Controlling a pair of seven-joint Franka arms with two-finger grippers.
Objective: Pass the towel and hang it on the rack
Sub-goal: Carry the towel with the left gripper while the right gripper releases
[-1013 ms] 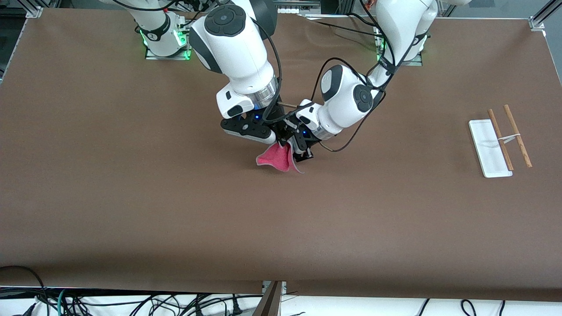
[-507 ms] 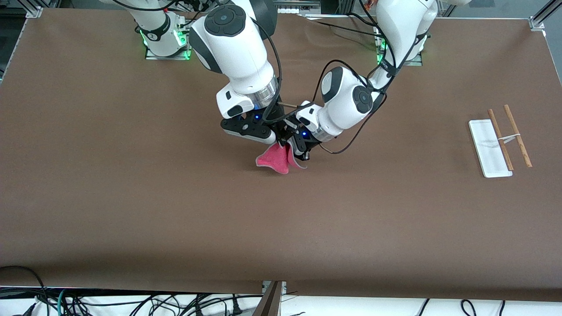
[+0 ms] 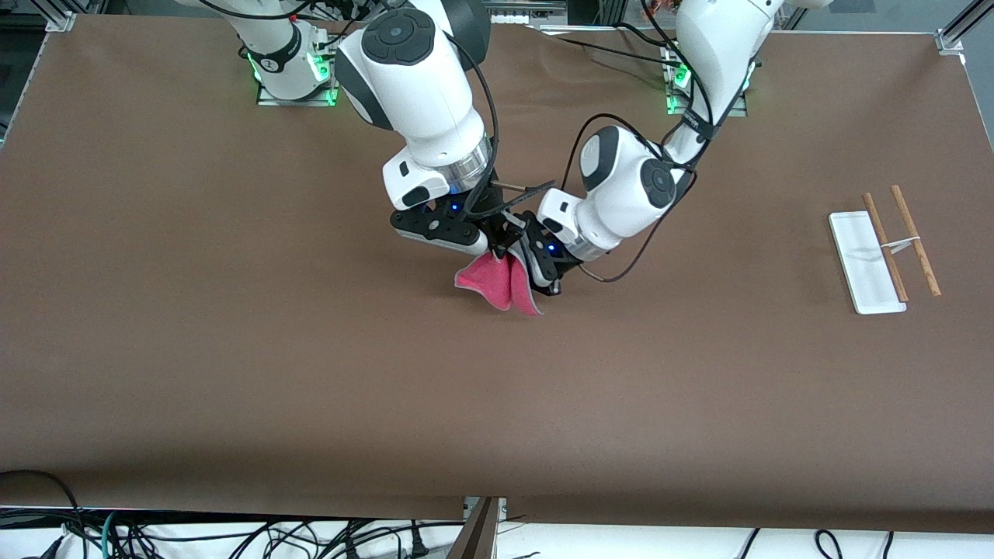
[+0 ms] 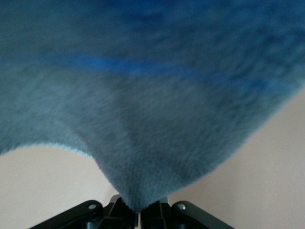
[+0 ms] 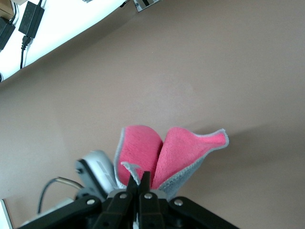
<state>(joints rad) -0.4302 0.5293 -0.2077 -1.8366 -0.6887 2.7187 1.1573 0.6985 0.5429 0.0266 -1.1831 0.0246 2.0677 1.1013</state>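
**A:** What do you make of the front view?

**B:** My left gripper [image 3: 543, 276] has just pressed together on the towel [image 3: 497, 283], a small soft square cloth showing pink-red with a light grey stitched edge; a moment ago its fingers stood spread around that corner. My right gripper [image 3: 491, 247] is pinching the same cloth too. So both of us hold it in the air over the middle of the brown bench [image 3: 233, 349]. The rack [image 3: 885, 252], a flat white base with two thin brown wooden rods and a white crosspiece, stands well apart toward the left arm's end.

**A:** And the left wrist view?

**B:** The towel's [image 4: 157, 119] dark grey side fills it, its corner drawn down into my closed left gripper [image 4: 139, 213].

**A:** The right wrist view?

**B:** My right gripper [image 5: 139, 187] is closed on a grey-edged fold of the towel [image 5: 162, 157], pink lobes hanging over bare bench [image 5: 214, 71].

**A:** Meaning?

**B:** I judge the handover half made: the right must let go before the left can carry it to the rack.
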